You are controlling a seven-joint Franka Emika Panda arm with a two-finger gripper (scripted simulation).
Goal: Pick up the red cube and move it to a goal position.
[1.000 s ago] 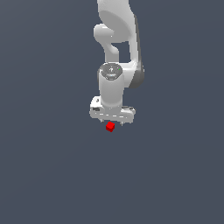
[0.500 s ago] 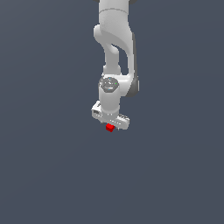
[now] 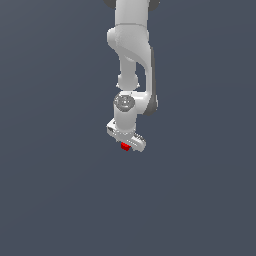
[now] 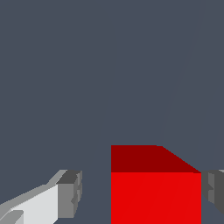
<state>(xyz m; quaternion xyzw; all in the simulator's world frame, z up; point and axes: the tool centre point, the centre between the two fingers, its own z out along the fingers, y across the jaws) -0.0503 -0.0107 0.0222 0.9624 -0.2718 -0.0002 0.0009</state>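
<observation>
Smooth white arm, matte red cube, flat grey ground

The arm (image 3: 131, 60) looks like smooth, softly glossy white plastic; the end effector (image 4: 140, 194) has duller grey finger pads (image 4: 70, 192); the red cube (image 4: 155, 192) is plain and matte; the tabletop (image 3: 50, 190) is untextured slate grey.

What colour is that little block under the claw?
Bright red, plain; the cube shows best in the wrist view.

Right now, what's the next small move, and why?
Probably shift sideways to center, then close. In the wrist view the cube sits between the open fingers, nearly against one, with a clear gap to the other. The gripper already covers the cube in the exterior view.
</observation>
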